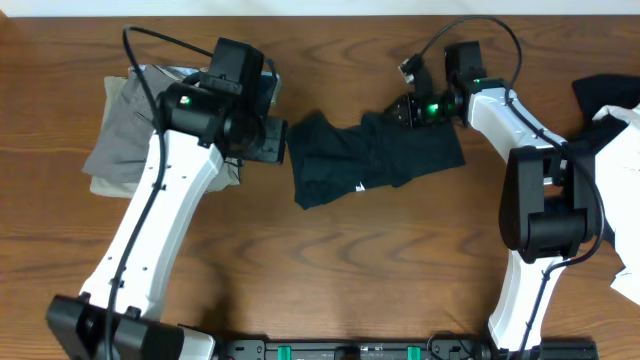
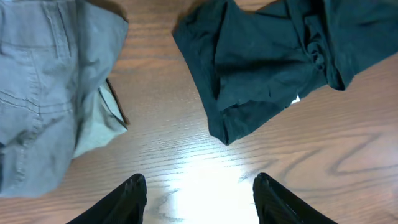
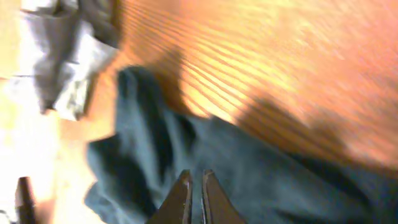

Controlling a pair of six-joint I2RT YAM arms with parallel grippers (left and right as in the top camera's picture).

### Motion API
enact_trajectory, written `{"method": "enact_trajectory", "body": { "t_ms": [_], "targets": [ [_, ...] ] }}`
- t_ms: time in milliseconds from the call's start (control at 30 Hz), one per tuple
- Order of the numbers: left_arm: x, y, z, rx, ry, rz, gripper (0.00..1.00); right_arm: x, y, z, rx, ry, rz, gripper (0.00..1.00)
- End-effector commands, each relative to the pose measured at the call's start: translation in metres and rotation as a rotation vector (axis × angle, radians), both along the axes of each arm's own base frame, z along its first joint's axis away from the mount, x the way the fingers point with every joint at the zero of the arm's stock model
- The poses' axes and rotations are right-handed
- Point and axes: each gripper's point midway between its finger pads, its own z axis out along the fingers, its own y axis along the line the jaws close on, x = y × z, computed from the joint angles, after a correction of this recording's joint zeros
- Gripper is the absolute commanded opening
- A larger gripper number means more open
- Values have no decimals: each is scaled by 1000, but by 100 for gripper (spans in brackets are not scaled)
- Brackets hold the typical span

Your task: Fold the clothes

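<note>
Flanking black T-shirt point(image 1: 370, 150) lying left-right.
We see left gripper point(image 2: 199, 180) apart off its left end, right gripper point(image 3: 194, 177) closed over the middle of its back edge.

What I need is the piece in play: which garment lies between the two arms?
The crumpled black T-shirt at the table's middle, with a small white mark showing. The grey trousers lie at the left end, and the black and white pieces at the far right.

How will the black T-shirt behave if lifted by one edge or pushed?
Probably floppy: the black T-shirt lies crumpled in soft folds, so it should drape and sag. Likely light, being thin fabric. Pushed, it would probably bunch up on the wooden table rather than slide flat.
</note>
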Motion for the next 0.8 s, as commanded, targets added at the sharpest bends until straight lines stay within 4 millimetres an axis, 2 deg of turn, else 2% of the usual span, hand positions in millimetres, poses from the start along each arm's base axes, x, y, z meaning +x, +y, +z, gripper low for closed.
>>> {"method": "enact_trajectory", "body": {
  "t_ms": [0, 67, 100, 200, 300, 433, 567, 767],
  "targets": [
    [-1, 4, -24, 10, 80, 88, 62, 2, 3, 33, 112, -24, 21, 6],
    [2, 3, -39, 5, 116, 140, 66, 5, -11, 30, 67, -12, -26, 5],
    [4, 1, -47, -1, 131, 165, 71, 6, -19, 28, 33, -5, -53, 5],
    [12, -11, -77, -44, 176, 170, 79, 7, -47, 30, -63, 9, -131, 11],
    [17, -24, -112, -93, 250, 156, 82, 1, -74, 41, -141, 15, -187, 13],
    [20, -16, -151, -79, 350, 229, 83, -12, -101, 55, -230, 25, -237, 15],
    [28, -1, -169, -96, 380, 279, 83, -16, -113, 62, -278, 9, -255, 16],
    [39, -32, -160, -420, 375, 103, 84, -15, -113, 63, -282, 3, -253, 17]
  ]
}}
